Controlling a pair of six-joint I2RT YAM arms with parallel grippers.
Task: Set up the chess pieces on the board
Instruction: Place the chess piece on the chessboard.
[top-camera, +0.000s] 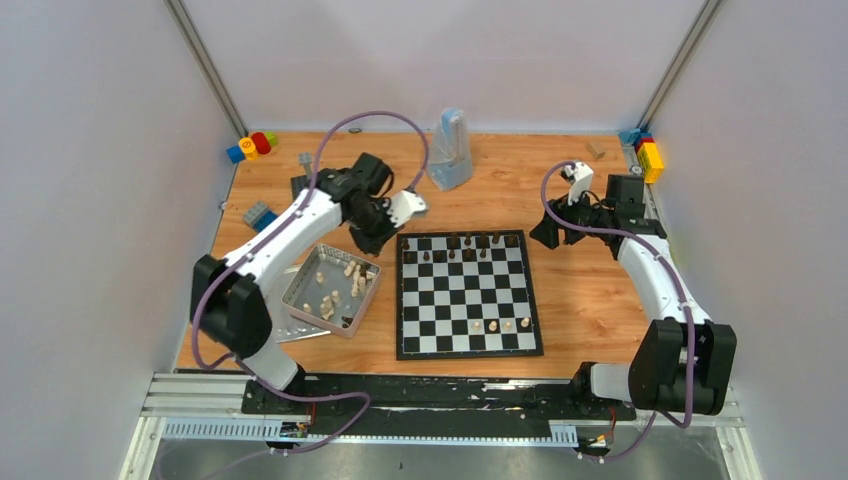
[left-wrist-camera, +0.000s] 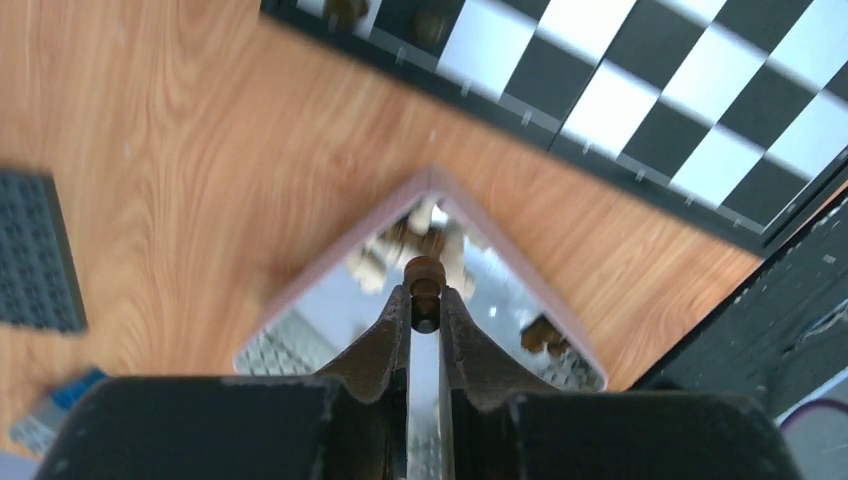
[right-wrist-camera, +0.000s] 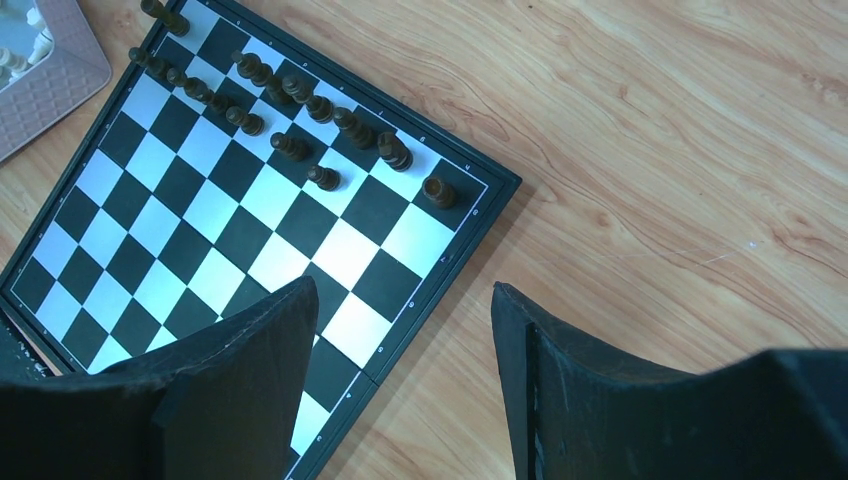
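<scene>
A dark chess piece (left-wrist-camera: 424, 274) sits pinched in the left claw (left-wrist-camera: 425, 300).

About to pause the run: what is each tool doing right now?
Left tool: closed on a small dark brown turned chess piece.
Right tool: open, holding nothing.

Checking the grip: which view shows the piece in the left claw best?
Left wrist: the dark brown piece sits pinched in the left claw. The top view hides it behind the claw; the right wrist view misses it.
</scene>
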